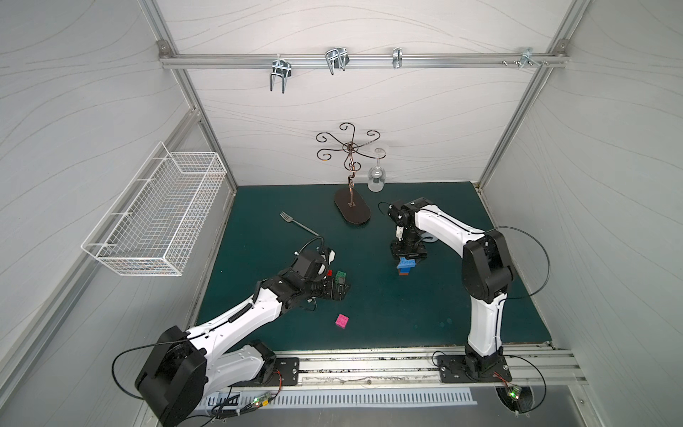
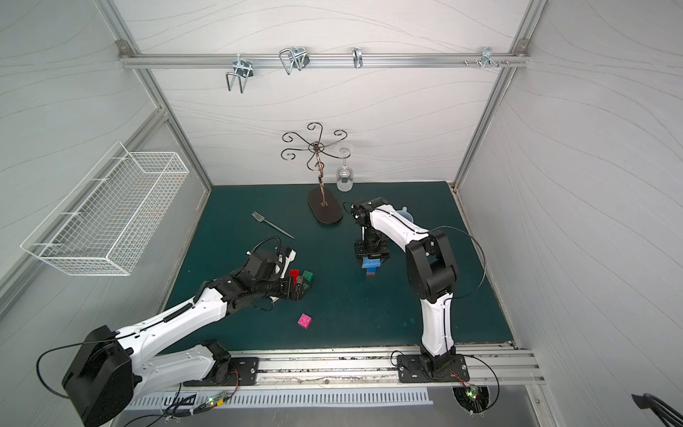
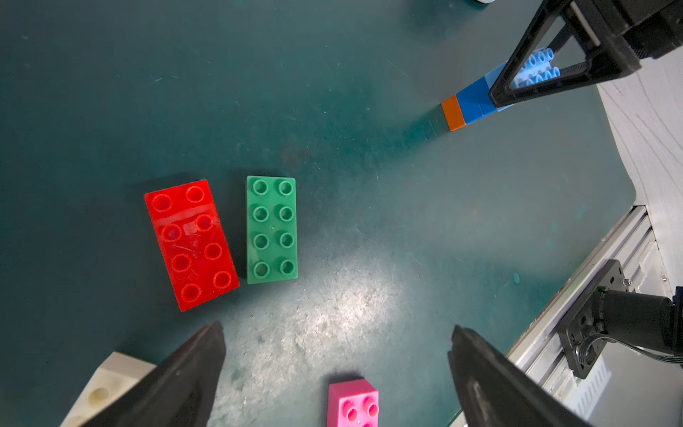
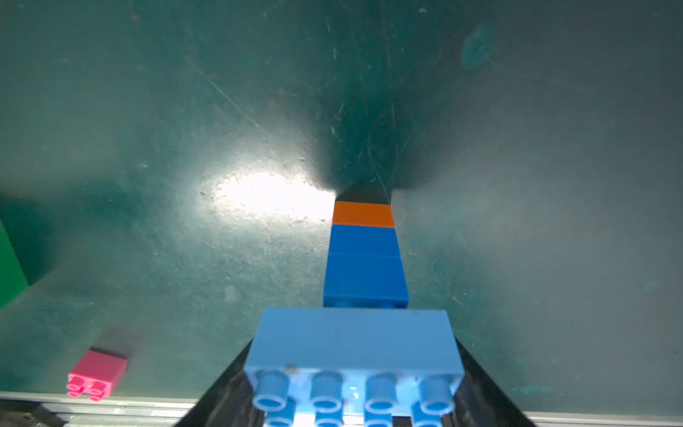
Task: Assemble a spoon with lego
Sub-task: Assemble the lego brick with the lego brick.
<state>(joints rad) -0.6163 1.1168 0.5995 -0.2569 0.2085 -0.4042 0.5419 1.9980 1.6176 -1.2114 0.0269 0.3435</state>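
Observation:
My right gripper (image 1: 406,258) is shut on the long light blue brick (image 4: 353,344) that tops the part-built spoon (image 2: 371,267). Two blue bricks and an orange one hang below it, with the orange end (image 3: 454,112) down at the mat. My left gripper (image 3: 337,327) is open and holds nothing, low over the mat. Just beyond its fingertips lie a red long brick (image 3: 192,244) and a green long brick (image 3: 272,229), side by side with their studs up. A pink square brick (image 1: 343,321) lies nearer the front. A white brick (image 3: 107,384) shows beside one left finger.
A metal fork (image 1: 299,223) lies behind the left arm. A wire glass stand (image 1: 352,210) with a hanging wine glass (image 1: 376,179) is at the back of the green mat (image 1: 425,318). A wire basket (image 1: 155,218) hangs on the left wall. A metal rail (image 1: 369,364) borders the front.

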